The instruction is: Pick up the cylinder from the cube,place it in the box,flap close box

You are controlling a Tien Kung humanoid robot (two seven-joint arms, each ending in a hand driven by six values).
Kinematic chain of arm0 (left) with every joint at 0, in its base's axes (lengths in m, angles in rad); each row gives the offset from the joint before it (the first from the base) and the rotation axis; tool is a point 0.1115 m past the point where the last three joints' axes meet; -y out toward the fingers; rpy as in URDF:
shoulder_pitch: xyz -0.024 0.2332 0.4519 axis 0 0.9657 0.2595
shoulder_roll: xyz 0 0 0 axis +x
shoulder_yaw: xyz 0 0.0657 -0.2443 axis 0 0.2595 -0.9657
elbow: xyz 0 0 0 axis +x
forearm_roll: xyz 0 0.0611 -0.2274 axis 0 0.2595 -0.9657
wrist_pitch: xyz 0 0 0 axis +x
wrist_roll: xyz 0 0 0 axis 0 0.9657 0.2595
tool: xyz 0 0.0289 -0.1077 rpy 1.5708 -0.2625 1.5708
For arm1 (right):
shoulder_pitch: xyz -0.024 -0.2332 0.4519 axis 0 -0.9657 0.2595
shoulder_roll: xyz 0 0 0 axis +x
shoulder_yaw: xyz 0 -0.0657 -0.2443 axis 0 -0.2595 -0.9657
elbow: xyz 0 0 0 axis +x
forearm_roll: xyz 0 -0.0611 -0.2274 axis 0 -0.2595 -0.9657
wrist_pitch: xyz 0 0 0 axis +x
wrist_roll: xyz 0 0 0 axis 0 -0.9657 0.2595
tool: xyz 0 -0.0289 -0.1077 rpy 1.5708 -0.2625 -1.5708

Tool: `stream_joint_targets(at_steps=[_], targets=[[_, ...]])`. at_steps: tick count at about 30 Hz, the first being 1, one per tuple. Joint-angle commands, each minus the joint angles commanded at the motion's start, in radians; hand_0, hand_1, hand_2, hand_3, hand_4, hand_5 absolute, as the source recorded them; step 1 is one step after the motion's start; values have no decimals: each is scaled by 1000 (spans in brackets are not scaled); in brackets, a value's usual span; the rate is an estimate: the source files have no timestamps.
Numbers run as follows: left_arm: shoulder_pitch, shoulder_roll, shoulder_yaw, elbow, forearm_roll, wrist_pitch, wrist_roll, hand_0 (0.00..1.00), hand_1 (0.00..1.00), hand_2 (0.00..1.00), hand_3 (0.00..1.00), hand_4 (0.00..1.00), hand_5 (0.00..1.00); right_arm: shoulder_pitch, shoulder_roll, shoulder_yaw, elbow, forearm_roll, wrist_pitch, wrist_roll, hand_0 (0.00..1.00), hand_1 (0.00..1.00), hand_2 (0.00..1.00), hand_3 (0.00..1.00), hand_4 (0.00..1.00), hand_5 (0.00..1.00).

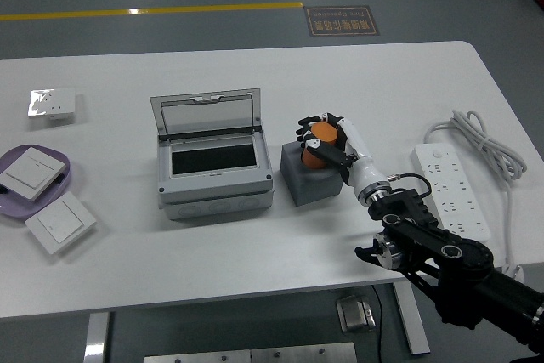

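One orange cylinder (pixel 321 135) sits inside the right hand (pixel 327 144) — fingers curled around it — atop the grey cube (pixel 308 178).

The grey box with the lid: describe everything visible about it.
The grey box is a rectangular enclosure that looks like plastic, standing flat on the white table left of the grey cube, with a gap between them. Its hinged lid, a grey frame around a clear-looking pane, stands open, tilted back at the far side. The opening below shows a dark interior; nothing can be made out inside. Small screws sit at the front corners. Nothing touches it except the table.
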Motion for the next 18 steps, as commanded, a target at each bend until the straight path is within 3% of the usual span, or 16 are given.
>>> stream_joint_targets(at_steps=[5,11,17,18], targets=[[2,0,3,0,-3,0,0,616,630,626,662,735,229,7,-14,32,58,17,-18,6,454,357,337,248,2,2],[4,0,12,2,-13,-1,-1,616,630,627,664,736,228,5,-37,68,190,21,-57,-3,452,337,320,233,2,2],[6,0,17,2,-16,-1,-1,616,630,627,664,737,229,-5,-41,83,342,-78,-114,-23,438,316,304,212,2,2],[6,0,17,2,-17,-1,-1,616,630,627,665,739,234,-4,-42,83,373,-107,-126,-41,289,222,245,177,2,2]])
